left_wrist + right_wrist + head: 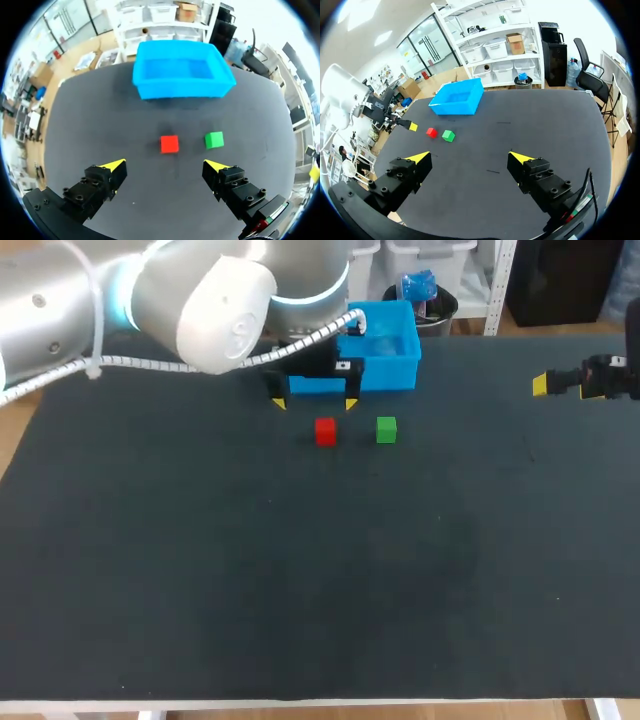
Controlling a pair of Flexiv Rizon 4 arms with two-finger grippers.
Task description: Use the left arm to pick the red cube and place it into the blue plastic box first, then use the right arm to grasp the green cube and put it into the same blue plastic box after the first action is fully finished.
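Observation:
A red cube (325,430) and a green cube (386,429) sit side by side on the dark table, just in front of the blue plastic box (400,365). My left gripper (314,403) hangs open above the table between the box and the red cube. In the left wrist view the red cube (169,144) lies ahead of the open left gripper (167,165), the green cube (214,140) beside it and the blue box (150,85) beyond. My right gripper (543,385) stands open at the far right; its view shows both cubes (431,132) (448,135) and the box (457,106) far ahead of the right gripper (470,157).
The black tabletop (320,580) is bare across its front and middle. My left arm (200,300) comes in large over the back left corner and hides part of the box.

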